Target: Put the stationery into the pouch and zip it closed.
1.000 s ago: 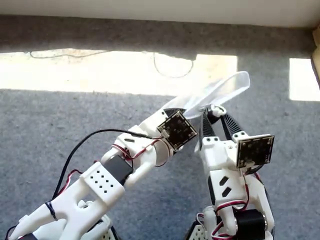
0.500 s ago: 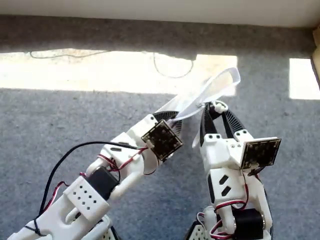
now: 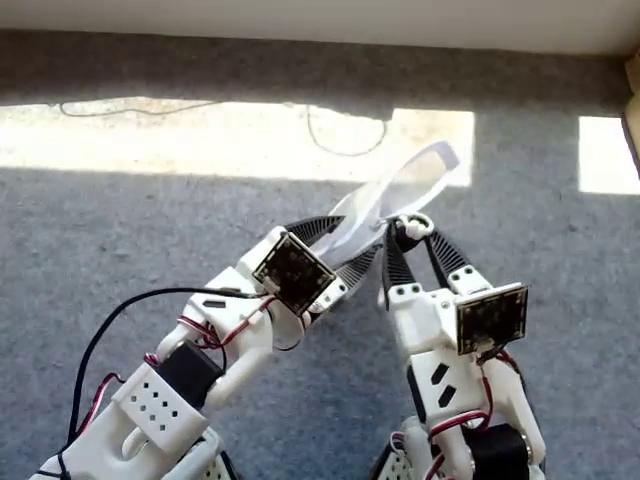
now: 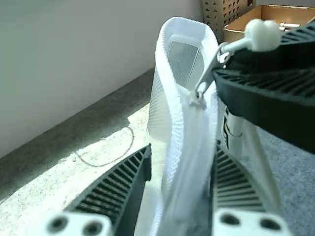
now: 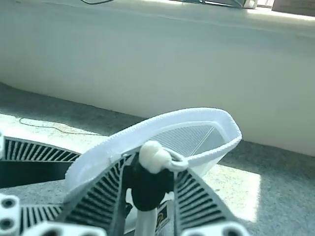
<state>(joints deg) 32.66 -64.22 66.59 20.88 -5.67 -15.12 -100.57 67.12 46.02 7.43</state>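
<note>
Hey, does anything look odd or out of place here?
Yes: the mesh pouch is off the carpet, tilted in midair in the left gripper, far end gaping, while the right gripper pinches its zipper pull.

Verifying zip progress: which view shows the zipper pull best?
Left wrist view: zipper pull shows whole, bead to tab, on the pouch edge. Right wrist view: its bead at the right gripper. High view: a small white knob.

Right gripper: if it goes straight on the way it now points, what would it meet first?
The right gripper would first meet the white mesh pouch, whose round white zip pull its fingers pinch; the rim arcs just ahead. Behind it probably the pale wall, though depth is unclear.
</note>
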